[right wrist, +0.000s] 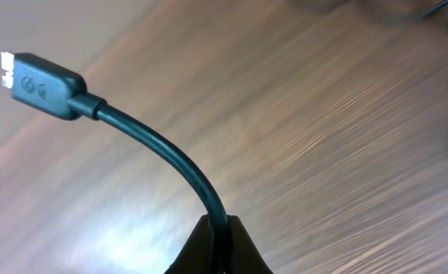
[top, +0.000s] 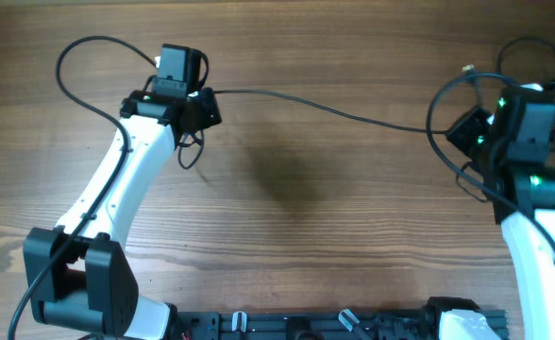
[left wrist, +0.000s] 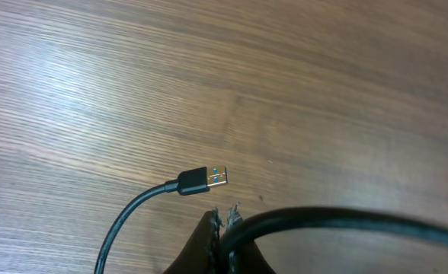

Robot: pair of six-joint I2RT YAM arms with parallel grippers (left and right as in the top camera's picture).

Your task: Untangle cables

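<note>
Black cable (top: 353,115) runs from left gripper (top: 208,102) at ten o'clock to right gripper (top: 462,129) at three, both clenched on it; draw apart.

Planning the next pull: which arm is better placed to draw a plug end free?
Right, probably: the right gripper pinches a cable just behind its plug, held up; the left gripper grips mid-length.

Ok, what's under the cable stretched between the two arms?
Only bare table shows under the cable. At its ends the left fingers and right fingers clamp it, hiding what lies below.
</note>
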